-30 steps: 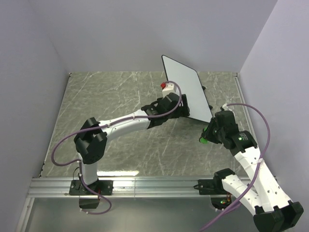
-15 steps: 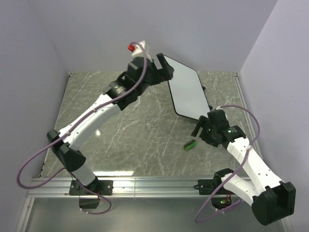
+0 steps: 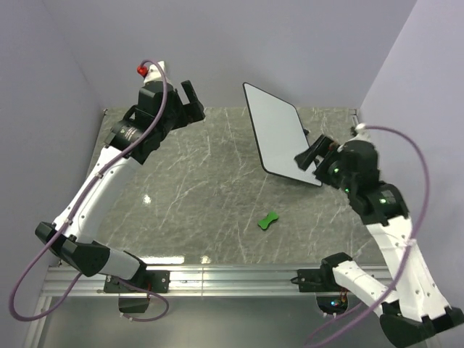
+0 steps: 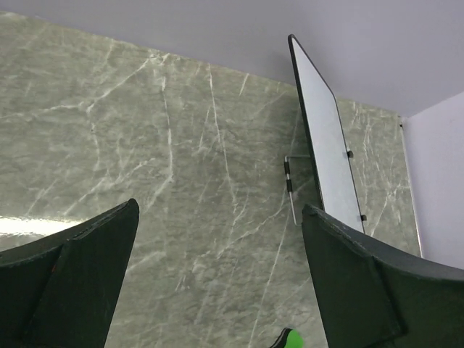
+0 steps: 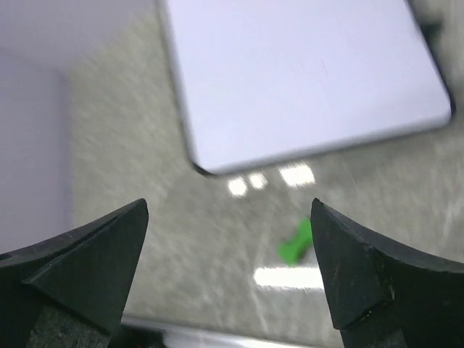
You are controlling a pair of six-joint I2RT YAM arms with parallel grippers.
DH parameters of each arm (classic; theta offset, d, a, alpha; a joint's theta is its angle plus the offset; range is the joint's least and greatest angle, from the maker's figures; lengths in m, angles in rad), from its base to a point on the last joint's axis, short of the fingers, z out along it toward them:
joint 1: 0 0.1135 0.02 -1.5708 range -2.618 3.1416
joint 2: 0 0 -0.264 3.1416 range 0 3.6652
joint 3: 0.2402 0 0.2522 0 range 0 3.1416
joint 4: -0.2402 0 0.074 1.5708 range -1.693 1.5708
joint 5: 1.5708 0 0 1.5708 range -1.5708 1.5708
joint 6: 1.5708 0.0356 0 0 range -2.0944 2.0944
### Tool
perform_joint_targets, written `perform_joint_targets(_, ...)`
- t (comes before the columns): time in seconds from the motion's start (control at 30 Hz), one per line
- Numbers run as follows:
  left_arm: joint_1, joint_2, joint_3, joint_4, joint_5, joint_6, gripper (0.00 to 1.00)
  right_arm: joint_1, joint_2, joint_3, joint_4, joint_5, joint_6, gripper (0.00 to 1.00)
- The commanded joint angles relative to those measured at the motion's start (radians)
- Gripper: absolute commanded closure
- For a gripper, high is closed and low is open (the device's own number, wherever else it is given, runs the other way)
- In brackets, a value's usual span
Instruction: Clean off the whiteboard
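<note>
The whiteboard [image 3: 279, 138] stands tilted at the back right of the table, its white face bare of marks; it also shows in the left wrist view [image 4: 326, 138] and the right wrist view [image 5: 304, 80]. The small green eraser [image 3: 269, 220] lies loose on the marble table, in front of the board, held by nothing [image 4: 288, 338] [image 5: 297, 245]. My left gripper [image 3: 185, 105] hangs open high at the back left, far from the board [image 4: 219, 206]. Just off the board's near right corner, my right gripper [image 3: 310, 154] is open and empty above the table [image 5: 229, 203].
Lilac walls close in the table on the left, back and right. An aluminium rail [image 3: 217, 275] runs along the near edge by the arm bases. A thin wire stand [image 4: 290, 188] props the whiteboard from behind.
My right gripper opened and let go of the green eraser, which dropped onto the table, then rose toward the board's corner. My left arm swung from the whiteboard up to the back left.
</note>
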Motion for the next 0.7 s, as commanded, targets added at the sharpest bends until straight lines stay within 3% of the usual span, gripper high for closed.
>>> perform_joint_targets(0.0, 0.004, -0.048, 0.031, -0.017, -0.021, 0.059, 0.01, -0.003, -0.049, 0.197, -0.001, 0.106, -0.01, 0.0)
perform_joint_targets(0.2, 0.018, -0.015, 0.092, -0.046, -0.011, 0.033, 0.01, -0.003, -0.099, 0.309, 0.1, 0.113, -0.119, 0.0)
perform_joint_targets(0.33, 0.024, 0.01, 0.146, -0.081, -0.077, 0.019, 0.0, -0.003, -0.136, 0.321, 0.142, 0.106, -0.11, 0.0)
perform_joint_targets(0.53, 0.033, 0.036, 0.197, -0.093, -0.126, 0.027, 0.01, -0.005, -0.116, 0.35, 0.068, 0.094, -0.05, 0.0)
perform_joint_targets(0.63, 0.033, 0.038, 0.208, -0.098, -0.227, 0.056, 0.02, -0.005, -0.096, 0.346, 0.015, 0.089, -0.01, 0.0)
perform_joint_targets(0.67, 0.033, 0.036, 0.201, -0.094, -0.336, 0.066, 0.03, -0.005, -0.096, 0.338, 0.01, 0.089, -0.007, 0.0)
